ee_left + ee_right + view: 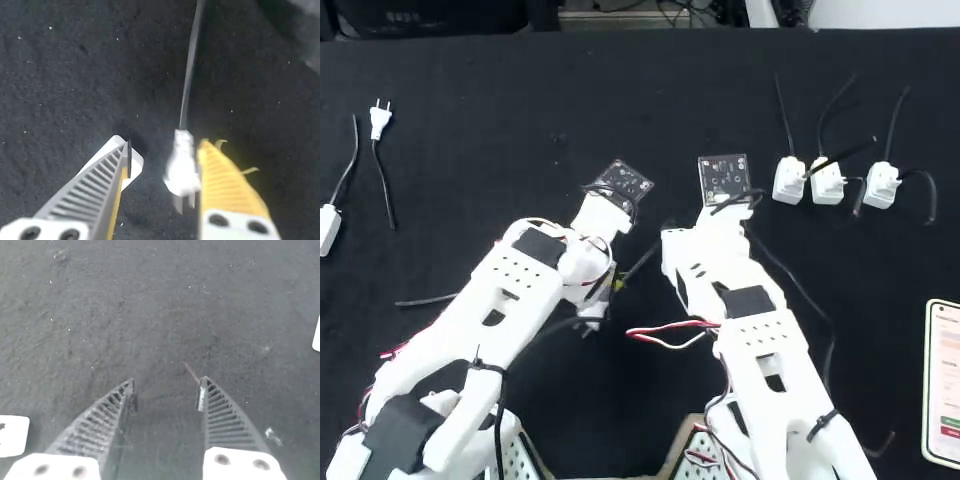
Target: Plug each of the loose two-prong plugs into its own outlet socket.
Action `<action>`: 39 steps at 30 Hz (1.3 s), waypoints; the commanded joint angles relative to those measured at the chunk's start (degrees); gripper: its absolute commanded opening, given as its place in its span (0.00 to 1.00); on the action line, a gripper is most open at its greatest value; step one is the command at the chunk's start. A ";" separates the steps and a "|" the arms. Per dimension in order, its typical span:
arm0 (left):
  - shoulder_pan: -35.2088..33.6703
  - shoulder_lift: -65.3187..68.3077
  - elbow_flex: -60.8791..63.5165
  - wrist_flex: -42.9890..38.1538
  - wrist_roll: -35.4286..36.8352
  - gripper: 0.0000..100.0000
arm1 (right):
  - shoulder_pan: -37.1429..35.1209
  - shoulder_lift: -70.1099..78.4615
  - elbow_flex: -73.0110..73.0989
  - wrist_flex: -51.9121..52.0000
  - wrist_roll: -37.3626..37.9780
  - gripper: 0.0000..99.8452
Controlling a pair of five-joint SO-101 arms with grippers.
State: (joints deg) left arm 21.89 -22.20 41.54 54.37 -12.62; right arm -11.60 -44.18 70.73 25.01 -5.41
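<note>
left gripper point(165, 147): jaws apart, low over the black table cloth point(500, 100), not clamped on anything
plug point(181, 170): white two-prong plug sits between the left jaws, right against the yellow finger point(220, 185), with a clear gap to the grey finger point(95, 190); prongs point back toward the wrist
plug cord point(189, 65): black, runs straight out from the plug and away from the gripper
white piece point(131, 167): flat, on the cloth under the grey fingertip; can't tell what it is
right gripper point(166, 384): jaws apart, nothing between them, bare cloth below
left arm point(510, 290): angled in toward table centre, wrist near the middle
right arm point(750, 310): just beside it, wrist close to the sockets
outlet sockets point(827, 182): three white blocks in a row at far right, each with a black cord; can't tell what's plugged in
second plug point(380, 115): loose at far left, well apart from both arms, black cord trailing toward the near side
white block point(328, 228): left edge, on its own cord
phone point(945, 380): lying flat at the right edge
</note>
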 commanded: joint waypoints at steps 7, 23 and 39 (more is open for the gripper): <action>-13.23 -11.96 -3.82 10.64 -7.21 0.23 | -2.46 -1.54 0.13 -1.14 0.00 0.19; -33.27 -11.25 25.01 -20.57 7.91 0.18 | -15.03 -1.80 -1.45 5.01 24.26 0.19; -36.97 -10.73 26.33 -23.56 8.26 0.18 | -22.59 8.31 -13.23 24.62 39.56 0.19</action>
State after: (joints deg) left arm -14.51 -32.66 68.62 31.69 -4.70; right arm -33.23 -37.67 61.05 50.77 33.80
